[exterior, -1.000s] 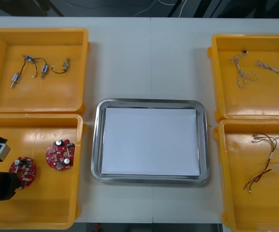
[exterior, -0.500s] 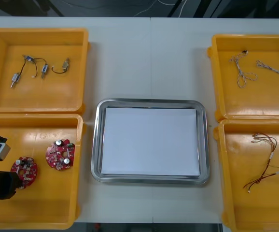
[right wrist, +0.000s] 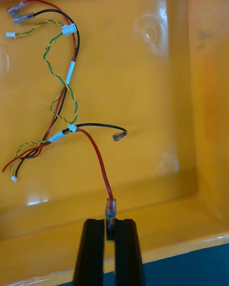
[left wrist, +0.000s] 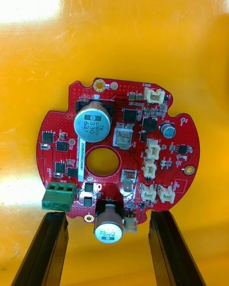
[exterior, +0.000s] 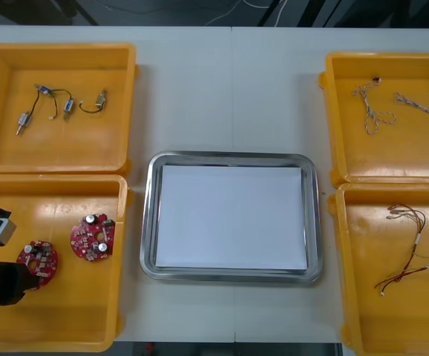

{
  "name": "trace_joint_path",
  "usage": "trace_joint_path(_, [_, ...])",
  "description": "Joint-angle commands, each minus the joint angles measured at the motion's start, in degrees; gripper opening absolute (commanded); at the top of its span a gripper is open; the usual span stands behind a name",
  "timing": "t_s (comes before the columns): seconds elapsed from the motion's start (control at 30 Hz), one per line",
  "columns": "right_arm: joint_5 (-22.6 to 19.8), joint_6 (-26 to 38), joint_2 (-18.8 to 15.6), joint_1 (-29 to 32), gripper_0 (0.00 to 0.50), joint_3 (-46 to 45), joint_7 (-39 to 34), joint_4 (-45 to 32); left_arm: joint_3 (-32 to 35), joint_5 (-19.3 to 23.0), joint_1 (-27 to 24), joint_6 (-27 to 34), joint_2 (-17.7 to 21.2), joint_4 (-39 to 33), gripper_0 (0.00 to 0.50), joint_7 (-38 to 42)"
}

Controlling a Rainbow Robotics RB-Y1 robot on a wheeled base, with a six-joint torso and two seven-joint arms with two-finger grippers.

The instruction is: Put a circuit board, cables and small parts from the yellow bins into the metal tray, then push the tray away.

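Observation:
My left gripper [left wrist: 109,217] is open inside the near left yellow bin [exterior: 66,319], its fingers [left wrist: 52,238] standing either side of the near edge of a round red circuit board [left wrist: 119,152]. In the front view that gripper [exterior: 23,280] sits at the board [exterior: 38,261], and a second board [exterior: 92,238] lies beside it. My right gripper [right wrist: 109,226] is in the near right bin [right wrist: 157,76], its fingers narrowly apart with the metal end of the red and yellow cable [right wrist: 67,81] between them. The cable [exterior: 411,256] lies on the bin floor.
The metal tray [exterior: 149,222], white inside, stands between the bins. Small metal parts [exterior: 59,104] on short black leads lie in the far left bin. Twisted blue and white cables [exterior: 393,107] lie in the far right bin.
The left gripper's fingers have spread and the arm has moved slightly further right. The red and yellow cable has shifted in its bin, its strands drawn toward the right edge.

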Motion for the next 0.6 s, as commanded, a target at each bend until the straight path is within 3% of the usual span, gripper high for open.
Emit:
trace_joint_path(0.03, [0.8,-0.43,1.02,1.08,0.363,0.08,2.33,-1.6,1.4,0.76,-1.42,-0.46,1.69,-0.52,0.5,4.12])
trace_joint_path(0.07, [0.8,-0.43,1.11,1.08,0.5,0.08,2.33,-1.6,1.58,0.93,-1.5,-0.37,1.69,-0.52,0.5,4.12])
trace_joint_path(0.6, [1.07,0.18,2.52,-0.33,0.5,-0.01,2.16,-1.6,9.23,4.19,-2.56,7.1,4.24,-5.89,0.5,7.2])
